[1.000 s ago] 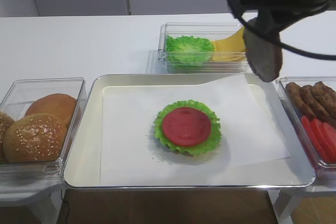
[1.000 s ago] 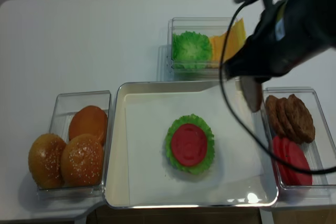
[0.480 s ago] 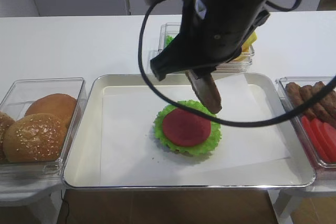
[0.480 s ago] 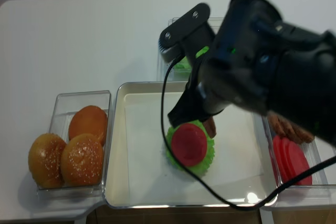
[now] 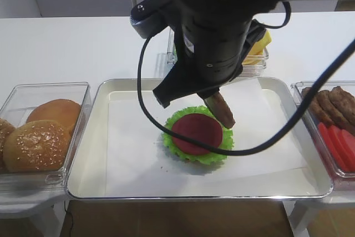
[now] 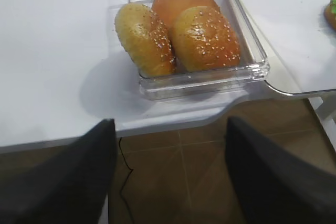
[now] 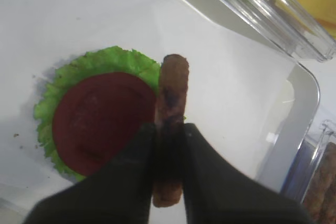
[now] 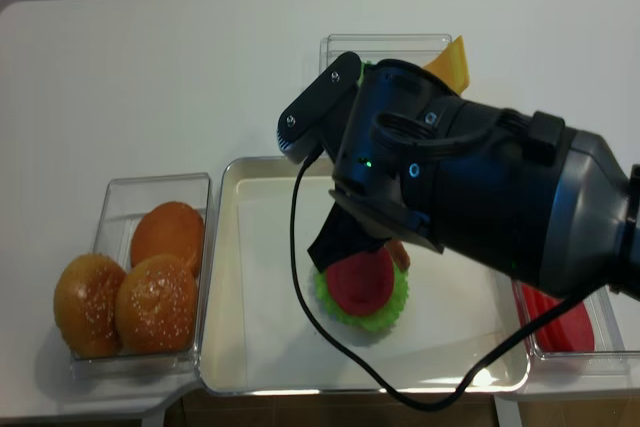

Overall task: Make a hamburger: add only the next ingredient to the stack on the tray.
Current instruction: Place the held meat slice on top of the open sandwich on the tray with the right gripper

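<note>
Shiny metal tray (image 5: 89, 137) holds the stack (image 5: 197, 134), tomato on top. My right gripper (image 7: 169, 132) pinches the patty (image 7: 171, 108) edge-on, long axis twelve-to-six, just over the stack's three o'clock rim; it must tip toward nine. My left gripper (image 6: 168, 166) hangs released by the buns.

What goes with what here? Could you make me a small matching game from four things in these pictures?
Things:
1. meat patty
2. tomato slice
3. sesame buns
4. left tool

States:
a. lying flat on the lettuce
b. open, holding nothing
c. held on edge in the right tool
d. in a clear tub

Pairs: 1-c, 2-a, 3-d, 4-b
</note>
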You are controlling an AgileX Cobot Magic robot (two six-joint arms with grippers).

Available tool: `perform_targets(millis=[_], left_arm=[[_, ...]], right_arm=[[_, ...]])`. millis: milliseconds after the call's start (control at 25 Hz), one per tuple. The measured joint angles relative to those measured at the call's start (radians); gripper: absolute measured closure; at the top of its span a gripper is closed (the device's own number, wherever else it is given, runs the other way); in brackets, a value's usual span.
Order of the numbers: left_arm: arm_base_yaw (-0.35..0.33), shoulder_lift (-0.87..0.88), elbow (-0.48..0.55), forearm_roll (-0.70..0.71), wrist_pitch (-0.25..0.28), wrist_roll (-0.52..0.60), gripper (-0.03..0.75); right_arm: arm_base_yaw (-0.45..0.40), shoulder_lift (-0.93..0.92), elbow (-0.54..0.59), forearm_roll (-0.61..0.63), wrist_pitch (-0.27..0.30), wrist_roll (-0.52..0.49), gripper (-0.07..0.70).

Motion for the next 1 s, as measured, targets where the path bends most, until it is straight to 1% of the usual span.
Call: perform_targets(millis=[440,880,1000], left_arm=[[0.000,0.000,0.000,0.000,0.000,0.000,0.238],[0.000,0.000,0.000,0.000,0.000,0.000,0.238],[0.000,0.000,0.000,0.000,0.000,0.000,0.238]], right_arm=[[0.002,0.028,0.000,-0.002,0.016,0.013,0.519],[0.002,0.032,0.000,0.000,0.016,0.017,0.519],[0.002,0.032,0.000,0.000,0.008,0.025,0.519]])
